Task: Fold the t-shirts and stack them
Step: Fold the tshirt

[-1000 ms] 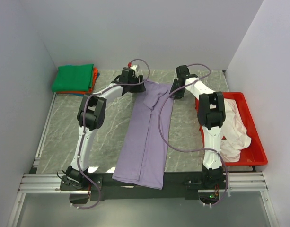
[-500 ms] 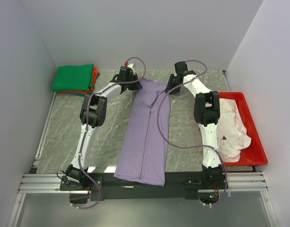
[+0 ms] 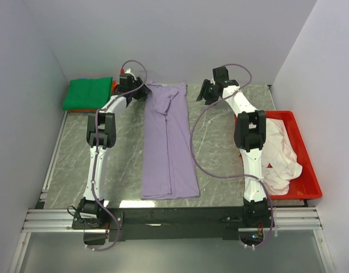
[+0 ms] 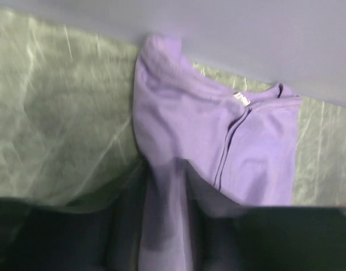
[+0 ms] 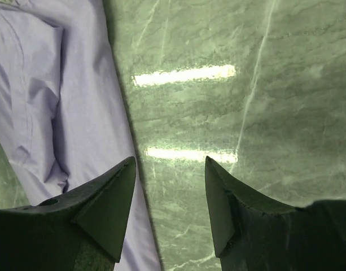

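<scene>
At the near edge, aluminium rails (image 3: pixel 49 219) carry both arm bases, and beyond them lies the surface (image 3: pixel 220 153), a green-grey marble-patterned slab, smooth and glossy enough to show two bright reflections of lamps in the right wrist view. The lavender t-shirt (image 3: pixel 168 142) lies flat on it between the arms as a long narrow strip, both sides folded inward. Its hem is towards the near edge and its collar at the far end. The cloth is soft and matte, with shallow lengthwise creases. To the right, just beside the right arm, a rectangular red tray (image 3: pixel 306 153) of hard plastic holds a crumpled pale pinkish-white t-shirt (image 3: pixel 279 153). At the far end, the left end effector (image 3: pixel 135 91) sits at the strip's far left corner. The left wrist view is blurred and shows lavender cloth running down between the dark fingers, but whether they are clamped on it cannot be told. A small white neck label (image 4: pixel 241 99) shows at the collar. The right end effector (image 3: pixel 204 94) hangs over bare marble just right of the strip, its tapered black fingers (image 5: pixel 108 203) spread apart with nothing between them. In the far left corner a folded green t-shirt (image 3: pixel 87 94) tops a stack, with an orange-red t-shirt (image 3: pixel 114 86) showing beneath. Plain pale grey walls (image 3: pixel 191 40) enclose three sides.
</scene>
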You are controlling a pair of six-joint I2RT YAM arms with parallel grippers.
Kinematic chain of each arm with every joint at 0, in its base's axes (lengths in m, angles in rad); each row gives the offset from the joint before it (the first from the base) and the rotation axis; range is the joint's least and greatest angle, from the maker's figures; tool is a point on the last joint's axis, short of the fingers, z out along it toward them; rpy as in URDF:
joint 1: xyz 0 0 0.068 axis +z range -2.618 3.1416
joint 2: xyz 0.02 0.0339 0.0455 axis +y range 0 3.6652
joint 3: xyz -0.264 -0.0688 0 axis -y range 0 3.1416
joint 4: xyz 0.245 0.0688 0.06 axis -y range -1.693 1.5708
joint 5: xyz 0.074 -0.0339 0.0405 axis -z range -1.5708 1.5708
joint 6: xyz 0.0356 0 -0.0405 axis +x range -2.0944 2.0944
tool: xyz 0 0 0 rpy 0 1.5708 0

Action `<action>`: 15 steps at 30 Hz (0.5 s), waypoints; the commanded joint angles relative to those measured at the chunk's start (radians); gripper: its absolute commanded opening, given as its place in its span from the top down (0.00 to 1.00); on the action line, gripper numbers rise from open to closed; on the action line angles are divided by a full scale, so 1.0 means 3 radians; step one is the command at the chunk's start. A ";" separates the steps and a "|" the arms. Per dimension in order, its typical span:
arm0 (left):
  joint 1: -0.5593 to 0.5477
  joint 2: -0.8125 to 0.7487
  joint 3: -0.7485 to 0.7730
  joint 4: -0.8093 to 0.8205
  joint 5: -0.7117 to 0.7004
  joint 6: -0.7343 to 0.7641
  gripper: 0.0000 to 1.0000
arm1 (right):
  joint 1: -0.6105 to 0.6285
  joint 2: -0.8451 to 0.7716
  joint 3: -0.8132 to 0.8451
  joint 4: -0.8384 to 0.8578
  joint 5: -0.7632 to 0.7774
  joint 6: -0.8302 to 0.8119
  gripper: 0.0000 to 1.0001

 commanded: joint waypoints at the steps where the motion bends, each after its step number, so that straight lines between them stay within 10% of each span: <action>1: -0.0056 0.0022 0.0183 0.0110 0.0108 -0.0022 0.53 | -0.0032 -0.0316 -0.0171 0.0082 0.0025 -0.0041 0.41; 7: -0.0035 -0.0534 -0.0235 0.0243 0.0037 0.0137 0.24 | 0.0004 -0.0914 -0.1081 0.0430 0.0025 0.0051 0.43; 15: -0.0025 -0.1486 -0.1161 0.0228 -0.0352 0.0265 0.20 | 0.0136 -0.1905 -0.2115 0.0655 0.0214 0.0189 0.44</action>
